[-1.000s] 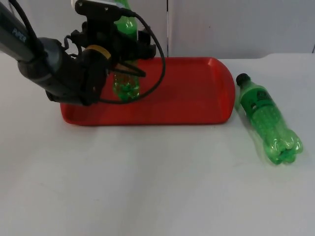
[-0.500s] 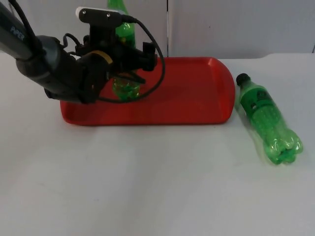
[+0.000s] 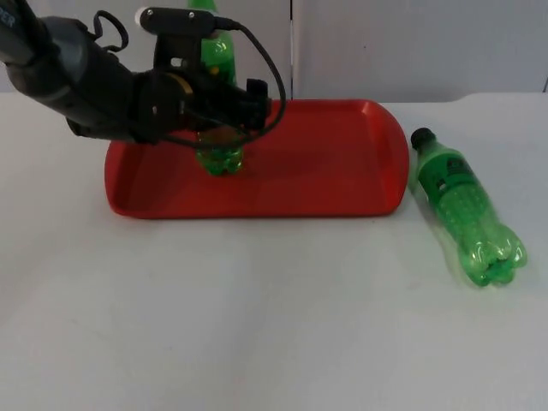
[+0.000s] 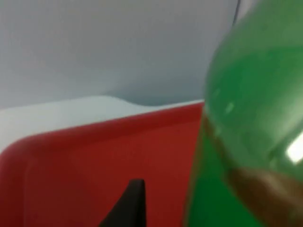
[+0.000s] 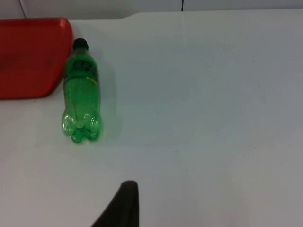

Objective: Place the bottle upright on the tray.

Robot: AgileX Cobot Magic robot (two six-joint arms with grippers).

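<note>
A green bottle (image 3: 220, 158) stands upright on the red tray (image 3: 342, 163), near its back left. My left gripper (image 3: 224, 113) sits around the bottle's middle and hides it. In the left wrist view the bottle (image 4: 246, 142) looms close, and a gap shows between it and the black fingertip (image 4: 132, 203), so the gripper is open. A second green bottle (image 3: 462, 205) with a black cap lies on its side on the table, just right of the tray. The right arm's fingertip (image 5: 124, 205) hovers over bare table, right of that lying bottle (image 5: 81, 99); this arm waits.
The grey partition wall (image 3: 411, 43) rises right behind the tray. The tray's raised rim (image 3: 257, 210) faces the front. White table (image 3: 274, 325) stretches in front of the tray and the lying bottle.
The left arm has lowered. The upright bottle has settled with its base on the tray floor. The lying bottle has not moved.
</note>
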